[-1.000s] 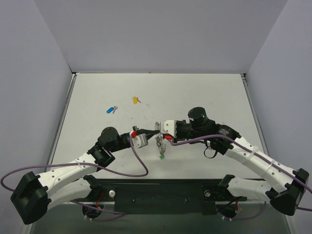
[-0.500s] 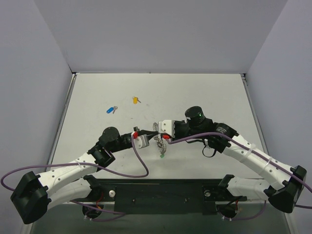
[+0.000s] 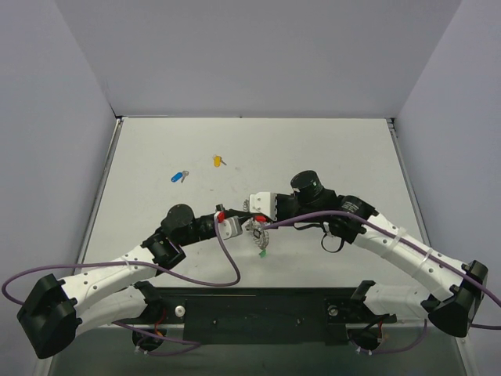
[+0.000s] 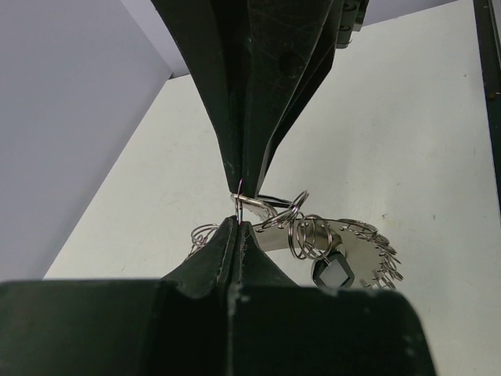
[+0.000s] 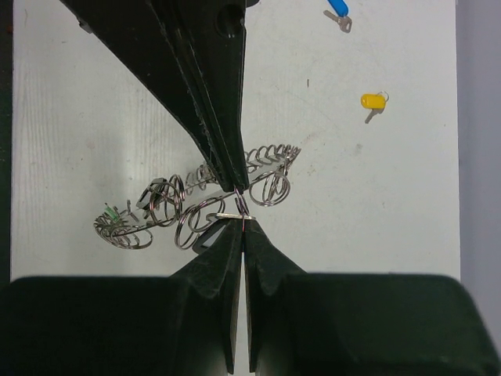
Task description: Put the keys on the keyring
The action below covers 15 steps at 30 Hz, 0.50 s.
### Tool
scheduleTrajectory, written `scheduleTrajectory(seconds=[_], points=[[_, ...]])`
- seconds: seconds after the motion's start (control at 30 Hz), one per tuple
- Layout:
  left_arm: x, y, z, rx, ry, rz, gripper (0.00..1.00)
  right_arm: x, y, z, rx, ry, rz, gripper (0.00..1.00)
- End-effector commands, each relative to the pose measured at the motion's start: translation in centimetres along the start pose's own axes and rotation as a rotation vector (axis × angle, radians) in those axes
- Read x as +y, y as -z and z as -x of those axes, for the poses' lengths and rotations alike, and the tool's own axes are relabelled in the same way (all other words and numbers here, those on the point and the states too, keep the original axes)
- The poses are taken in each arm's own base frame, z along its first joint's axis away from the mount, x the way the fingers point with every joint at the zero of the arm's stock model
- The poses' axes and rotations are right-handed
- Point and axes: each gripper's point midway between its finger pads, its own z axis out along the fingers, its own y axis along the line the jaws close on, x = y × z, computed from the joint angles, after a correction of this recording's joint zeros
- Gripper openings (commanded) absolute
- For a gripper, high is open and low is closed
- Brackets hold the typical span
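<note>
The blue key [image 3: 179, 176] lies loose on the desk [image 3: 329, 149] toward the far left corner. The yellow key [image 3: 218, 161] lies just right of it, a little nearer the far edge. Both are well apart from everything else.

Near the middle of the desk, closer to the near edge, my left gripper [image 3: 244, 222] and my right gripper [image 3: 252, 220] meet tip to tip. Each is pinched narrow on the same small loop of the keyring [image 3: 257, 233], a tangled bundle of wire rings. The green key [image 3: 262, 252] hangs on that bundle at its near end. I cannot tell whether it touches the desk.

Compared with a second ago, both grippers have come down slightly, and the right wrist leans in further over the middle. The bundle has gone with them. The blue and yellow keys lie where they were.

From above, the pinched loop is too small to make out. The left wrist view shows my left gripper [image 4: 237, 227] closed from below and the right one coming down from above, the loop between their tips and the keyring [image 4: 301, 232] trailing to the right. The right wrist view shows my right gripper [image 5: 241, 225] closed on the same loop. There the rings are strung out to the left, with the green key [image 5: 112, 210] a speck at their end. It alone of the two wrist views also takes in the yellow key [image 5: 372, 101] and the blue key [image 5: 338, 8].
</note>
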Motion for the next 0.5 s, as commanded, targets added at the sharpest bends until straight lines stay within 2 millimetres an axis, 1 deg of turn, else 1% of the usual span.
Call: scheduleTrajectory(seconds=[0.0,0.47], points=[[0.89,-1.12,5.65,-0.15,-0.074,-0.006,0.0,-1.0,-0.21,3.67,-0.098,0.022,-0.013,0.0],[0.61,-1.55,5.57,-0.137,-0.046,-0.005,0.0,-0.91,-0.89,4.45,-0.058,0.0,-0.025,0.0]])
